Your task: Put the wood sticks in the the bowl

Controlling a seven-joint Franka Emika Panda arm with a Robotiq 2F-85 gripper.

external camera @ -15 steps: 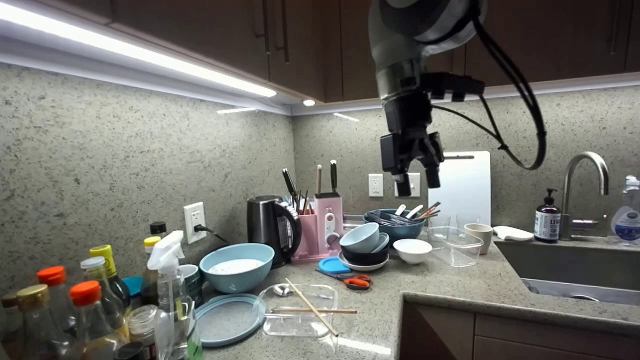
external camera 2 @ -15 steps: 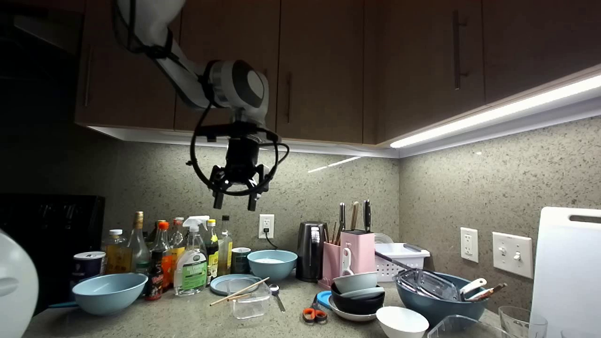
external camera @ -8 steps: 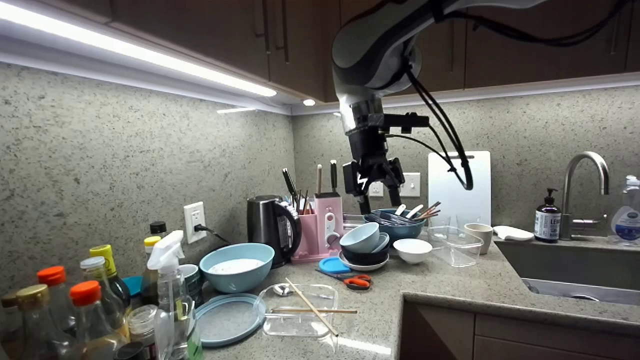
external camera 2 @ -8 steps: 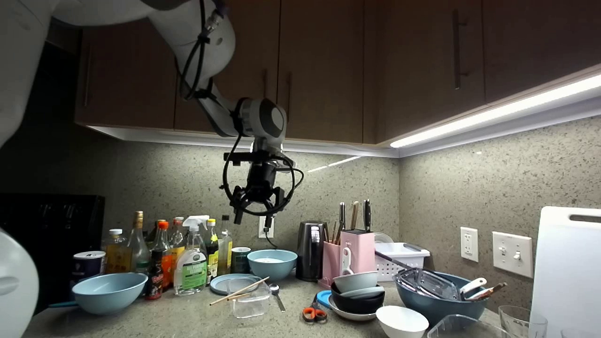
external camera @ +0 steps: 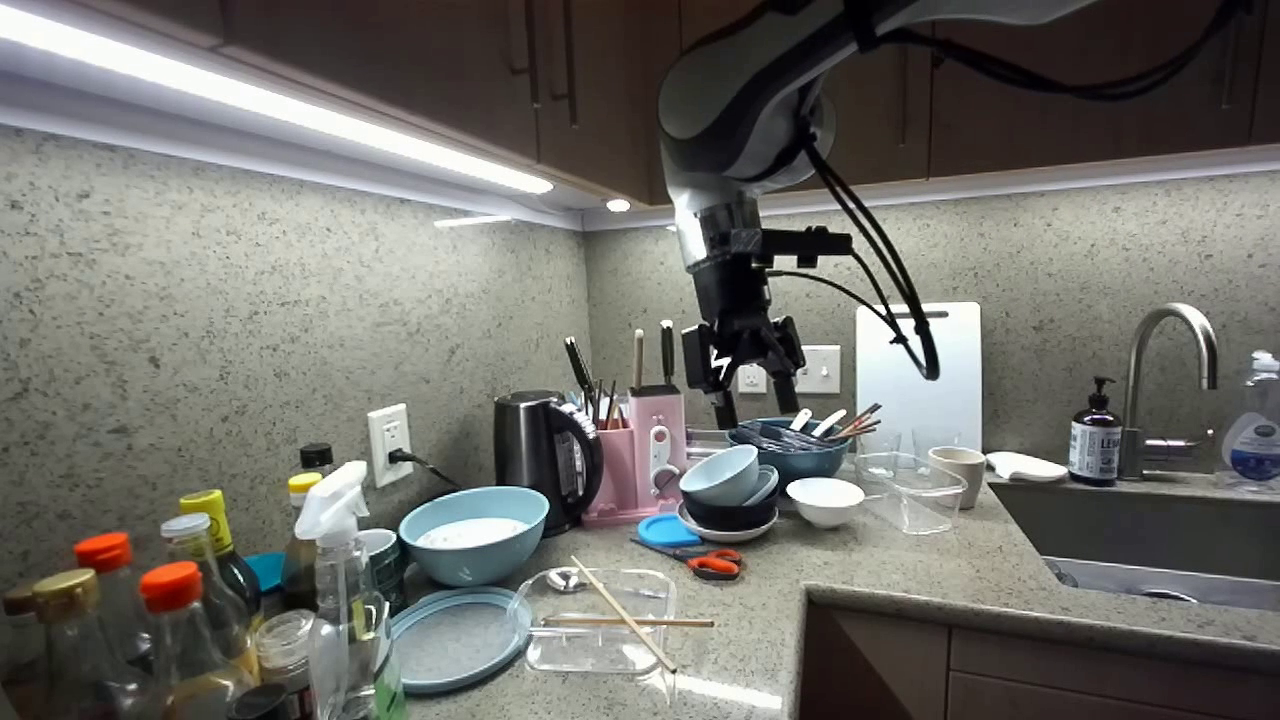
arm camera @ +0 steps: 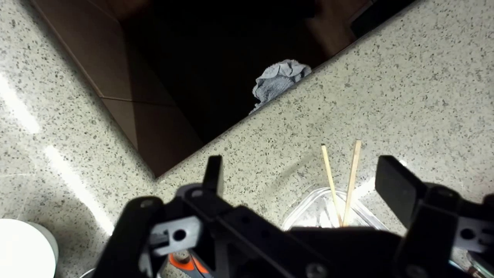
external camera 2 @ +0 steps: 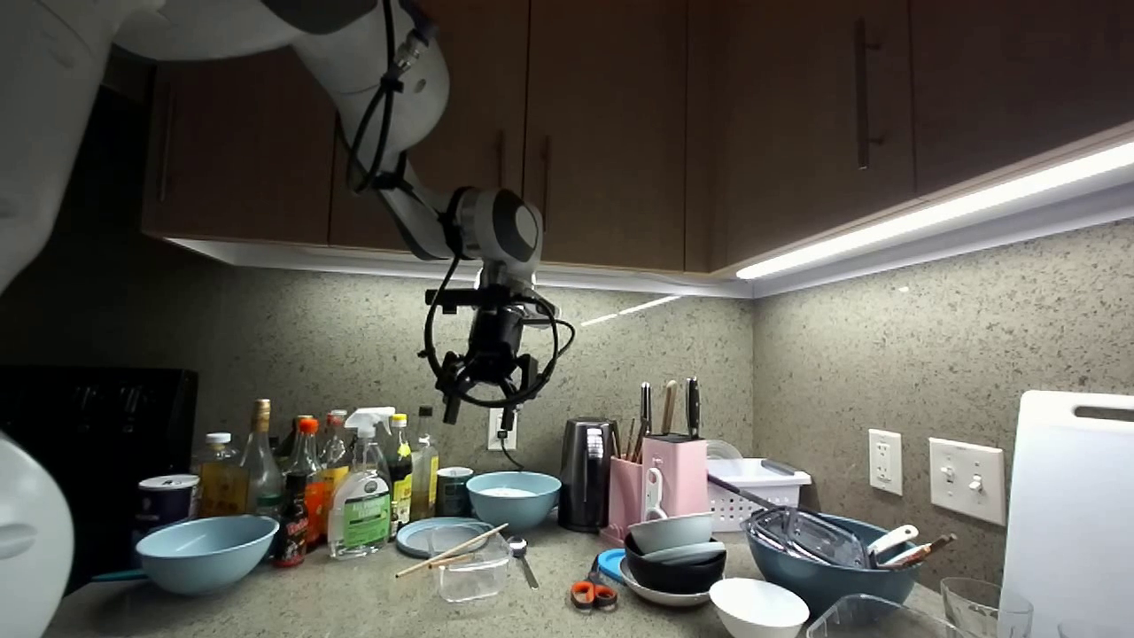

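Two thin tan wood sticks (external camera: 623, 613) lie crossed over a clear plastic container (external camera: 540, 655) on the counter. They also show in an exterior view (external camera 2: 452, 550) and in the wrist view (arm camera: 352, 175), where their near ends are hidden behind the gripper body. The light-blue bowl (external camera: 475, 562), pale inside, stands behind the container by the wall; it shows in an exterior view too (external camera 2: 514, 509). My gripper (external camera: 757, 405) is open and empty, high above the counter, apart from the sticks. Its spread fingers (arm camera: 301, 170) frame the sticks' ends, nearer the right finger.
A light-blue plate (external camera: 460, 640) lies beside the container. Bottles and a spray bottle (external camera 2: 361, 501) stand along the wall. Another light-blue bowl (external camera 2: 208, 558) stands at the left. Scissors (external camera: 715, 565), stacked bowls (external camera: 722, 478), a kettle (external camera: 525, 450) and a knife block (external camera: 655, 440) are near.
My gripper has come down; it has moved left in an exterior view and right in an exterior view, mostly in the first half second. It stays open. The sticks and bowl have not moved.
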